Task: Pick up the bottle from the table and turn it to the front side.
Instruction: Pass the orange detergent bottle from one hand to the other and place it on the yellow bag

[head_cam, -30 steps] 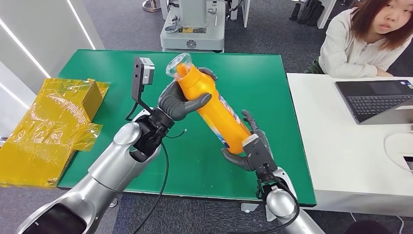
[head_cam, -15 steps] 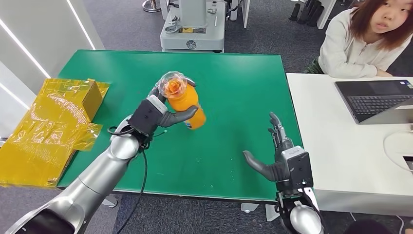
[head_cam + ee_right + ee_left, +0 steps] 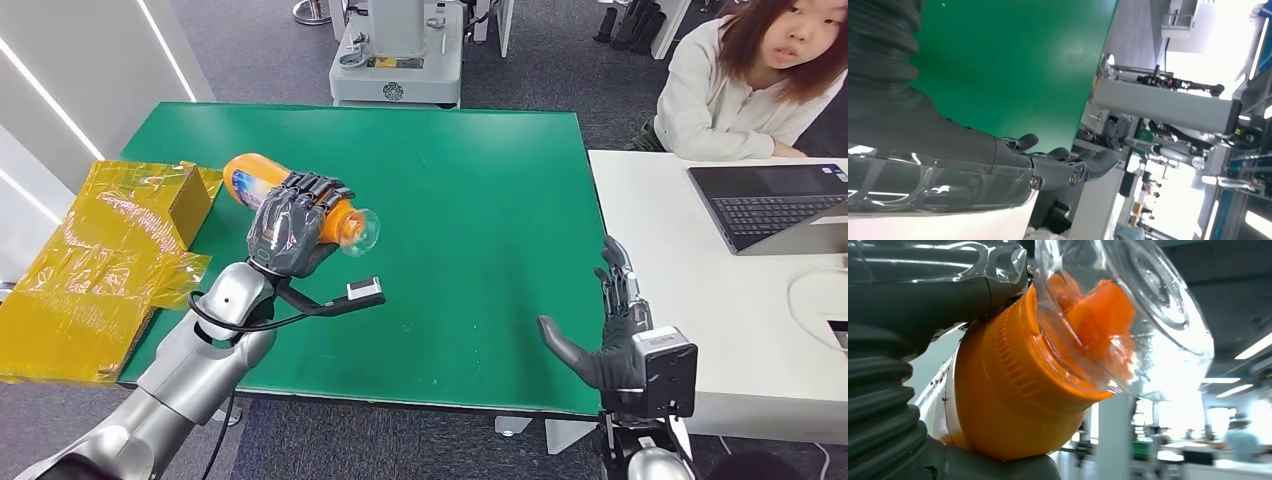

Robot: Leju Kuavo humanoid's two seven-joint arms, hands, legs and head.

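Bottle: the orange bottle (image 3: 262,186) is held lying nearly flat above the left part of the green table (image 3: 480,200), its clear cap (image 3: 362,228) towards the table's middle and its base towards the table's left edge.
Label: a patch of blue and white print sits near the base; whether that is the front side is hard to read from the head view.
Left hand: the left hand (image 3: 290,230) is wrapped round the bottle's neck end, fingers over the top, clamped firmly. Gripping near the cap probably lets the wrist roll the body to bring a chosen face forward.
Close view: in the left wrist view the ribbed orange collar (image 3: 1013,390) and the clear cap (image 3: 1128,320) press against the thumb.
Right hand: the right hand (image 3: 612,335) hovers off the table's near right corner, fingers spread, holding nothing. It seems parked there to keep out of the turn.
Yellow wrapping: a box wrapped in crumpled yellow film (image 3: 95,260) sits on the table's left part, below the bottle's base.
Person: a seated person (image 3: 745,80) at a white desk (image 3: 720,320) with a laptop (image 3: 770,205), right of the table.
Stage: likely mid-turn, bottle lifted and not yet set down.
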